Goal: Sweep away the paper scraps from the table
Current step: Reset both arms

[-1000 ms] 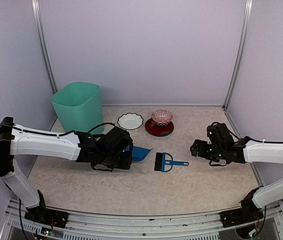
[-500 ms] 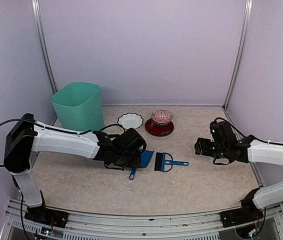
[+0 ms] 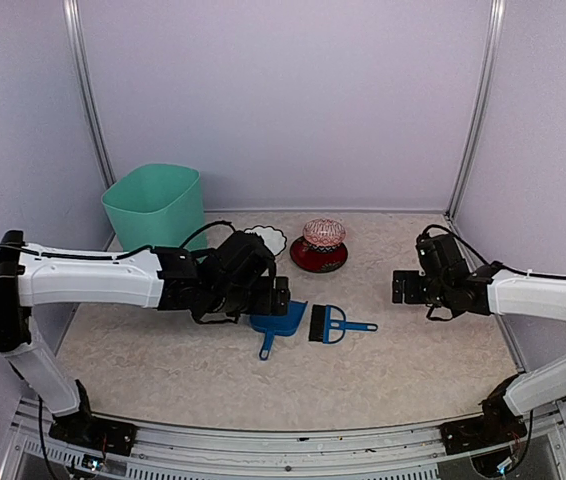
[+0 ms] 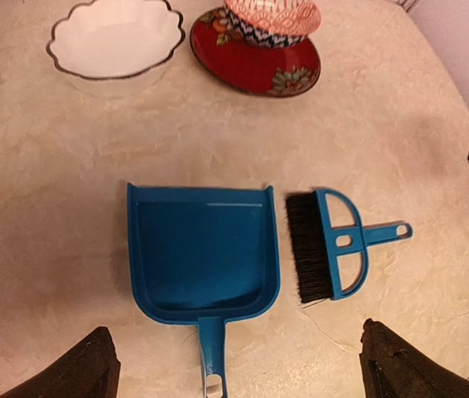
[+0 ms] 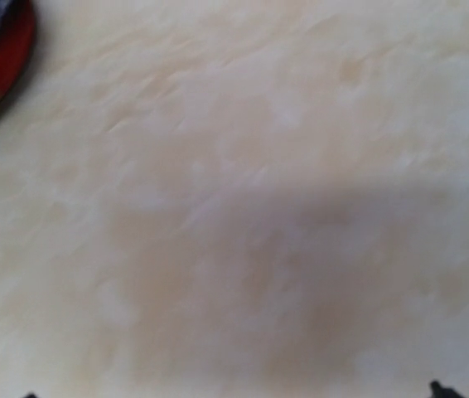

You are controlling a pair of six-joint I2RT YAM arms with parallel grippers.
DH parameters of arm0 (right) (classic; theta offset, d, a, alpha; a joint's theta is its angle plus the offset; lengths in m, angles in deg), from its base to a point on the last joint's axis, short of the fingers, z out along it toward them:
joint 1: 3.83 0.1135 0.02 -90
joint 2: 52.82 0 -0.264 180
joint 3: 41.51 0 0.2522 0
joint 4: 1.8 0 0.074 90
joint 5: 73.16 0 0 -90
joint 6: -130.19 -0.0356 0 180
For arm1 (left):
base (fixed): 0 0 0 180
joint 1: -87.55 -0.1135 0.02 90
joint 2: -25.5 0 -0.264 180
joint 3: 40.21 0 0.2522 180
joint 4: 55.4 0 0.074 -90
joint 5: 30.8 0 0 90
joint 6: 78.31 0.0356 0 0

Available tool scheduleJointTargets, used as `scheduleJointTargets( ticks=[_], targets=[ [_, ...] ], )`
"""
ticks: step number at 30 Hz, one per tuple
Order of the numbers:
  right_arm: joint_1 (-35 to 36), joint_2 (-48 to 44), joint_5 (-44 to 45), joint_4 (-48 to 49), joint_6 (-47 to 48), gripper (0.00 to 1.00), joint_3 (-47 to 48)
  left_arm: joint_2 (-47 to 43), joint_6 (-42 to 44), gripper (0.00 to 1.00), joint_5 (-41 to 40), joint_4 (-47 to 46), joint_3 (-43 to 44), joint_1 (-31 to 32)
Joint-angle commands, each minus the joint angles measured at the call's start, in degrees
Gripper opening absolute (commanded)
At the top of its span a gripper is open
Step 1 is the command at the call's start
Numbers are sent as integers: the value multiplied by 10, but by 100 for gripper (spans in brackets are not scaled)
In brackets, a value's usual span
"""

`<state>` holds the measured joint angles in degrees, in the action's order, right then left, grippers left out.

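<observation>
Spread wide, the left gripper [image 4: 243, 371] hangs above a blue dustpan [image 4: 201, 253], its dark fingertips [image 4: 89, 369] far apart at the bottom corners of the wrist view with nothing between them. The dustpan lies flat on the beige marbled table [image 3: 163, 350], handle toward the near edge and open mouth toward the back wall. Just beside it on the right lies a small blue brush [image 4: 326, 245], black bristles facing the pan across a narrow gap, handle pointing right.

Farther back stand a white scalloped bowl [image 4: 114, 37] and a red plate [image 4: 255, 66] carrying a patterned bowl [image 4: 272, 12]. A green bin [image 3: 158, 210] stands upright in the far left corner; its bottom is out of sight.

On the right side of the table, well apart from the brush, the right gripper [image 3: 400, 287] is held low over bare tabletop. Its jaws too are parted, with only the tips peeking in at the lower corners of its own blurred view. An edge of the red plate shows at that view's upper left.

No view lets the paper scraps be made out.
</observation>
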<state>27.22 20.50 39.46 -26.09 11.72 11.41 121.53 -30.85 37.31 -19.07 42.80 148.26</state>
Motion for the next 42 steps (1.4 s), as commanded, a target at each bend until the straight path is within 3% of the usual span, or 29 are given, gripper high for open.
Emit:
scheduleJointTargets(
  ticks=[1, 11, 17, 22, 28, 31, 37, 42],
  targets=[
    [-36, 8, 34, 55, 97, 100, 10, -72, 35, 99, -41, -5, -30, -11],
    [-110, -26, 37, 322, 243, 100, -120, -290, 59, 99, -49, -151, -255, -58],
    [-162, -17, 8, 412, 313, 100, -147, -438, 60, 99, -60, -180, -370, -101],
    [-226, 8, -97, 520, 326, 100, -191, -551, 61, 99, -152, -202, -438, -108],
    [-272, 66, -140, 592, 326, 100, -202, -664, 85, 99, -301, -240, -499, -127],
    [-280, 81, -155, 627, 329, 100, -201, -708, 138, 99, -332, -289, -534, -150],
    [-289, 110, -206, 686, 331, 100, -198, -738, 211, 99, -268, -297, -552, -237],
    [-298, 150, -244, 771, 321, 100, -216, -708, 269, 99, -158, -308, -554, -331]
  ],
)
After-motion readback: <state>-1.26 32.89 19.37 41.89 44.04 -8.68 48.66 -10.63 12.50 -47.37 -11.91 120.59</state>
